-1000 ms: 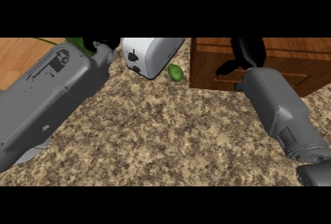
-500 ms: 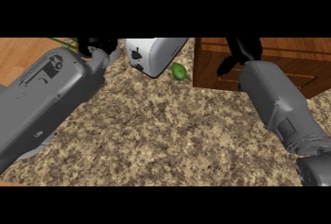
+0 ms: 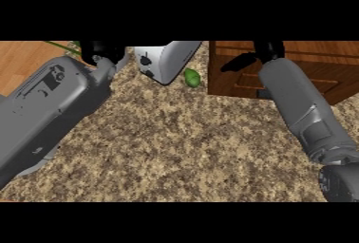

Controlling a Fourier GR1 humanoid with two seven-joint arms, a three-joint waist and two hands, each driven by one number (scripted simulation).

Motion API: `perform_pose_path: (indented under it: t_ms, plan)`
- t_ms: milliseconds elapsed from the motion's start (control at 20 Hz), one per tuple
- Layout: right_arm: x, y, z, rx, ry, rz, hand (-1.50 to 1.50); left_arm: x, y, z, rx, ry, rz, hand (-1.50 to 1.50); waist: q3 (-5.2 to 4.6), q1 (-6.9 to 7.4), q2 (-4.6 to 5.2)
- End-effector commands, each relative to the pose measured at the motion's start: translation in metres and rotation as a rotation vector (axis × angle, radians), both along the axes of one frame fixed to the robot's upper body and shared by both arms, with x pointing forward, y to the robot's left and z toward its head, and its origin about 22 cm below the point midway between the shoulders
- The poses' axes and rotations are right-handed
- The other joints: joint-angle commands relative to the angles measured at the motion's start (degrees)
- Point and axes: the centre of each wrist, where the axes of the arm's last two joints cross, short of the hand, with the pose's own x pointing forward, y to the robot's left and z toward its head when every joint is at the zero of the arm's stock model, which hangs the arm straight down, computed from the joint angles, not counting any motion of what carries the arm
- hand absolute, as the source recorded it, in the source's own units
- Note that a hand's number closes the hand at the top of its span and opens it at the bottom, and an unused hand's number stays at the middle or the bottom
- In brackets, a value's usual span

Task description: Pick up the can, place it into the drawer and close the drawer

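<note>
At the far left I see a strip of pale wooden surface [image 3: 24, 61] beyond the speckled stone counter [image 3: 182, 152]. My left forearm [image 3: 49, 109] lies across that corner, running up from the lower left. The left hand [image 3: 100, 50] sits at the top edge of the view and is cut off there, so I cannot tell whether its fingers are curled or straight, or whether they hold anything.

Just right of that hand stands a white, box-like appliance [image 3: 165, 59] with dark marks on its face. A small green oval object [image 3: 191, 77] lies on the counter beside it, between the appliance and the dark wooden drawer unit [image 3: 308, 71].

The unit fills the upper right. I see its panelled front and lighter top, but its inside is hidden from me. The right hand [image 3: 268, 49] is over its top with one digit pointing left, and it is cropped too, so I cannot tell its grip. The right forearm [image 3: 301, 104] runs down from there to the lower right corner.

The can – I cannot tell where it is, or how it looks.
</note>
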Motion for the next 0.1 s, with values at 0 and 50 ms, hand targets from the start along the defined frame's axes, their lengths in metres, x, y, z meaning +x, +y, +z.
perform_pose_path:
  t_ms: [0, 50]
  plan:
    - [0.0055, -0.0082, 0.0209, 0.194, -0.064, 0.017, -1.50, -0.0009, 0.0103, -0.0046, -0.003, 0.021, 0.005, -1.50, -0.40, -0.18, -0.40]
    - [0.0052, -0.0079, 0.0192, 0.195, -0.052, 0.012, -1.50, -0.0080, 0.0077, -0.0087, 0.012, 0.019, -0.019, -1.50, -0.44, 0.55, -0.54]
